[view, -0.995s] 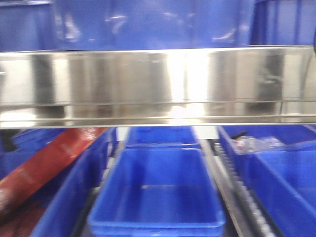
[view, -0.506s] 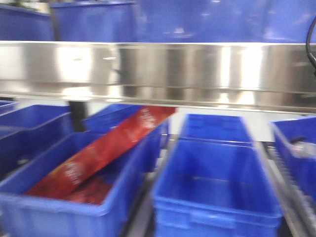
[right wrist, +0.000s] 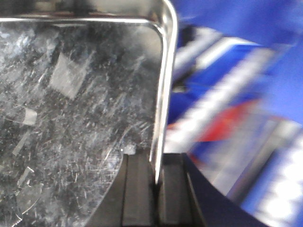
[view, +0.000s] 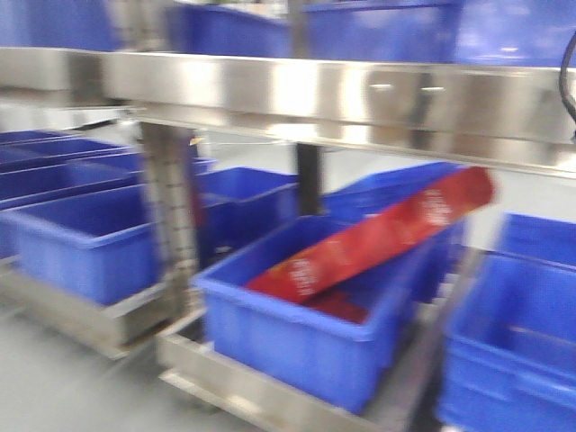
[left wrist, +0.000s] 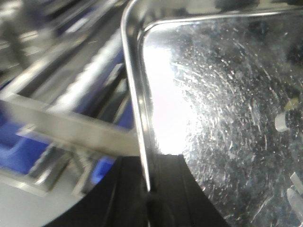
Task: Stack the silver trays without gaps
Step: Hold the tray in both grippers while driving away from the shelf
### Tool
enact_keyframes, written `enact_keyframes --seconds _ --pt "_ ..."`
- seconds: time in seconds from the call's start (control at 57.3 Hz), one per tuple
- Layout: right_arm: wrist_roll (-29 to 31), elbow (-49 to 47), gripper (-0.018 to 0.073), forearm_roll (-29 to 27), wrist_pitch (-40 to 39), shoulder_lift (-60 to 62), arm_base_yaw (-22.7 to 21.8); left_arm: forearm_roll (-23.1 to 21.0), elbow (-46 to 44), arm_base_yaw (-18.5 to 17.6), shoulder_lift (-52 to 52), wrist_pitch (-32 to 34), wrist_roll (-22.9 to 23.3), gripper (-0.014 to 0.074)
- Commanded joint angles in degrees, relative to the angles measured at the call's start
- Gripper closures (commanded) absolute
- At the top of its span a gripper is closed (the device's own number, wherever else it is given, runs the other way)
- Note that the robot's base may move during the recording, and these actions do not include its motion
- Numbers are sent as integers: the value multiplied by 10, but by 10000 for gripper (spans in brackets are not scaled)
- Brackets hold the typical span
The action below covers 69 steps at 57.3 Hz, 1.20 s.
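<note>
A warehouse or stockroom aisle lined with racked storage bins.
Deep blue bins (view: 297, 337) stand in rows on low steel shelves (view: 261, 396), and more blue bins sit on the level above, behind a long shiny steel beam (view: 360, 94). An upright steel post (view: 171, 216) carries the rack, a long red pack (view: 378, 238) leans out of one bin, and the floor (view: 54, 391) is bare grey.

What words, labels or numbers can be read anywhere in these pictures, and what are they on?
Nothing can be read for certain.
On the red package lying in the blue bin: white markings, too blurred to read.
On the silver tray: no writing shows in either wrist view.
On the steel shelf beam: no writing shows.
</note>
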State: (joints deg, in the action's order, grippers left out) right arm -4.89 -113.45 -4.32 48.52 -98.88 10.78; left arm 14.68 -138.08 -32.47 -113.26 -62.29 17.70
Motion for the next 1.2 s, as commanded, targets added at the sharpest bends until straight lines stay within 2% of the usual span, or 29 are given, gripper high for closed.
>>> enact_keyframes --seconds 0.0,1.187 --pt "10 -7 639 -8 -31 9 3 -7 -4 -5 10 19 -9 615" --pt "10 -7 639 -8 -31 9 3 -7 -4 -5 10 19 -9 615"
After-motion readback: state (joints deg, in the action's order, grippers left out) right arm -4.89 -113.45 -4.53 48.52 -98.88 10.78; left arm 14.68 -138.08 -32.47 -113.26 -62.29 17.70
